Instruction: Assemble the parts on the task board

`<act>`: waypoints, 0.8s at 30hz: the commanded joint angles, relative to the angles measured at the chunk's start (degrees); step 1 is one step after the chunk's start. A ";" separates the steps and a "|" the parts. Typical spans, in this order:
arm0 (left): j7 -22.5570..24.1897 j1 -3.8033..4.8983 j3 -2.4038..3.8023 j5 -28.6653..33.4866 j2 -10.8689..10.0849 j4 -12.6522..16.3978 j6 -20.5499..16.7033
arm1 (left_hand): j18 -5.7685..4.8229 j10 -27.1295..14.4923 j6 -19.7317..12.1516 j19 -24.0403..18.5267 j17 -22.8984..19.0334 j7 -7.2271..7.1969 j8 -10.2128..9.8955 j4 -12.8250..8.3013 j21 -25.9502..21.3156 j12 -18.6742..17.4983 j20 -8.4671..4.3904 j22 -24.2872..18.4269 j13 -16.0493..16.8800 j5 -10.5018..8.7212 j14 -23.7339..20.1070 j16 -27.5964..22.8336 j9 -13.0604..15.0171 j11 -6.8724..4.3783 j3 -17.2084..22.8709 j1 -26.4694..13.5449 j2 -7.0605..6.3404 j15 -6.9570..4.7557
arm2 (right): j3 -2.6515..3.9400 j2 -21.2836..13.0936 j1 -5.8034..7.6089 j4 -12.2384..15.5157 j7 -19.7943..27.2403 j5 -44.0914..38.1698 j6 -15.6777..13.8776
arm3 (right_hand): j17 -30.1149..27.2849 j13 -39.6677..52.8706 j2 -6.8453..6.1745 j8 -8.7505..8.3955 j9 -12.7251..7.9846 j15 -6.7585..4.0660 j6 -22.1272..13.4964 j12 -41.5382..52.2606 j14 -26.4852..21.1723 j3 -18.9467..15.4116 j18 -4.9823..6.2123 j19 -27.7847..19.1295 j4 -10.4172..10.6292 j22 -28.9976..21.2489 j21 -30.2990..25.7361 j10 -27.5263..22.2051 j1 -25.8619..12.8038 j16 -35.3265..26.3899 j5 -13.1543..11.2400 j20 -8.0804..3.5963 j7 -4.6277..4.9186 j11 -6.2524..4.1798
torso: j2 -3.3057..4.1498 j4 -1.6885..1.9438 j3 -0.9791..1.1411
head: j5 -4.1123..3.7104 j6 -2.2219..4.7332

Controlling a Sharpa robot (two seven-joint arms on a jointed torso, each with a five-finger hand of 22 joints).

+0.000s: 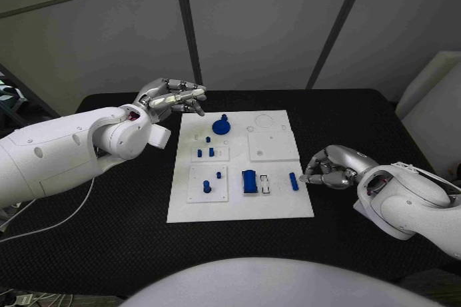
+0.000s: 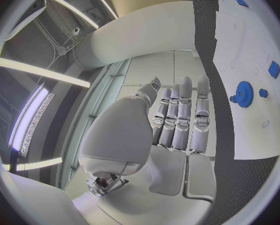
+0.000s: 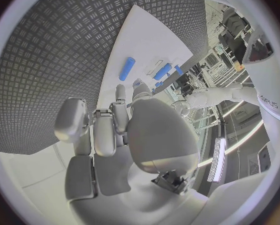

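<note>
Beside the task board (image 1: 240, 210), at its right edge, the right hand (image 1: 332, 170) hovers with fingers curled in, holding nothing. Just beside them lies a small blue bar (image 1: 293, 181), probably light, rigid, slick plastic; pinch its long sides. Left hand (image 1: 173, 96) waits empty, fingers straight, near the blue gear (image 1: 222, 126).

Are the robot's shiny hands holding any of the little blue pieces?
No. The left hand and right hand hold nothing; the blue parts lie on the white task board.
</note>
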 commanded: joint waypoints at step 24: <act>0.29 0.08 0.02 -0.19 0.23 0.30 0.56 | 2.75 -0.37 -0.23 0.48 -0.09 0.04 0.29 -0.03 -0.29 -0.25 -0.08 -0.10 -0.11 -0.11 0.57 -0.30 -0.09 -0.06 -0.22 0.23 0.45 0.00 | -0.04 5.74 -1.05 -3.80 -6.49 -3.50 2.77 | 4.76 -7.70 -2.93 -4.16 -1.31 0.94 0.30 -1.63 3.84 -4.58 -0.14 -0.34 1.30 -0.68 -0.80 -0.77 -6.57 -0.15 0.43 0.59 0.75 0.93 | 0.04 -0.13 -0.07 | -1.09 -0.01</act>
